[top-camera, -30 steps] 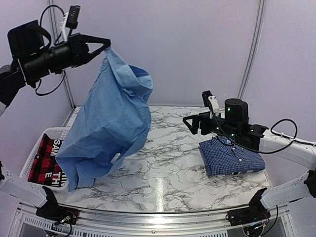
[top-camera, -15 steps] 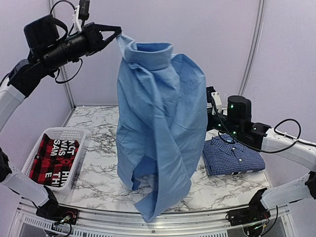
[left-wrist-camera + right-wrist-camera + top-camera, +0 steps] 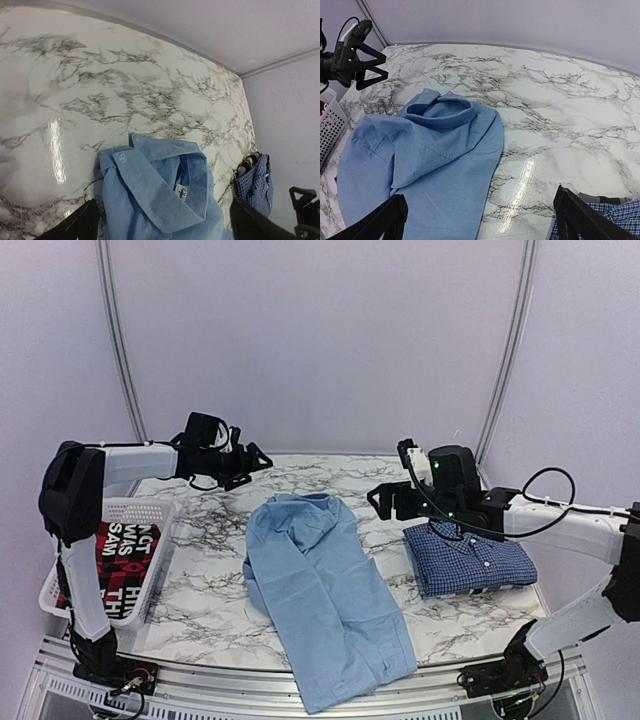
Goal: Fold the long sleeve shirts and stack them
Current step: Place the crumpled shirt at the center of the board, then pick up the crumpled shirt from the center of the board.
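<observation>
The light blue shirt (image 3: 325, 590) lies spread along the table, collar (image 3: 300, 510) toward the back and hem at the front edge. In the left wrist view its collar (image 3: 165, 182) sits just ahead of my left gripper (image 3: 162, 227). That gripper (image 3: 258, 465) is open and empty, low over the table behind the collar. The dark blue checked shirt (image 3: 470, 560) lies folded at the right. Just left of its collar hovers my right gripper (image 3: 382, 502), open and empty. In the right wrist view the gripper (image 3: 482, 220) looks over the blue shirt (image 3: 425, 170).
A white basket (image 3: 140, 510) at the left table edge holds a red-and-black garment (image 3: 100, 555) with white letters. Bare marble (image 3: 200, 580) lies between the basket and the blue shirt. The left gripper (image 3: 367, 62) shows at the far left of the right wrist view.
The left gripper, which held the light blue shirt high in the air, has opened and come down to the back of the table. The shirt now lies flat.
</observation>
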Robot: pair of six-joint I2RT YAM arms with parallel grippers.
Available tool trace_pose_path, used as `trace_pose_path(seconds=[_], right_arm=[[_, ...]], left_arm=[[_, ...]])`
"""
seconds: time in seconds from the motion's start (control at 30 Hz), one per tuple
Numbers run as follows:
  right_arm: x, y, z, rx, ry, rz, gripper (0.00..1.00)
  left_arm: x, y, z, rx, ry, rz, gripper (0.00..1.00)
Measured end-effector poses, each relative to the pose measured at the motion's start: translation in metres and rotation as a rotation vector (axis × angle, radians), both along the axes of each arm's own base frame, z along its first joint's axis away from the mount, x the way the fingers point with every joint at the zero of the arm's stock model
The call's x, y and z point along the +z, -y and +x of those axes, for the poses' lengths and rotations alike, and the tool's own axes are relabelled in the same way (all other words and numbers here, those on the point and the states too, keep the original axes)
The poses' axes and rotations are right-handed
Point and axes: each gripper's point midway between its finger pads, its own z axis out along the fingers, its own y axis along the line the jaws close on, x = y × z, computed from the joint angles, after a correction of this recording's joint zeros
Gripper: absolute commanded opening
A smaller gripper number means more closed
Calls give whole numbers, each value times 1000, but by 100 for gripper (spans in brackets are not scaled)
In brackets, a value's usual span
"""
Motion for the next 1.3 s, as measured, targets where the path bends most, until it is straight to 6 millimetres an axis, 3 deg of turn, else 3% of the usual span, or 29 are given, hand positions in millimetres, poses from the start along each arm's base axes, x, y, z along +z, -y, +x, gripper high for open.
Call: trace_pose_path(seconds=[0.03, 0.1, 0.27, 0.37, 0.43, 0.5, 0.7, 0.83, 1.03, 1.17, 1.3], right_arm=[[-6, 0, 0, -3, -18, -5, 98], [-14, -1, -1, -5, -48, -6, 99], [-36, 0, -10, -6, -120, 8, 98], [-55, -2, -22, 10, -174, 6, 98], [-63, -9, -30, 32, -198, 0, 99], [-68, -19, -37, 60, -212, -8, 97], [-91, -29, -45, 84, -275, -28, 88], [-103, -31, -45, 75, -308, -33, 83], [-117, -37, -41, 66, -349, -23, 79], [-123, -37, -33, 54, -367, 11, 75], [-126, -33, -11, 19, -377, 52, 67]], left_arm=[[-8, -4, -1, 11, -22, 25, 99], [0, -10, -1, 35, -10, 58, 99], [79, -28, -6, 119, 153, 112, 99], [122, -35, -30, 149, 233, 136, 99], [129, -34, -55, 147, 248, 152, 96], [115, -32, -83, 130, 214, 170, 92], [15, -38, -168, 60, -30, 277, 72], [-14, -40, -204, 39, -119, 286, 58], [-28, -34, -224, 21, -177, 263, 50], [-38, -27, -221, 15, -196, 258, 44], [-52, -20, -216, 9, -223, 267, 39]])
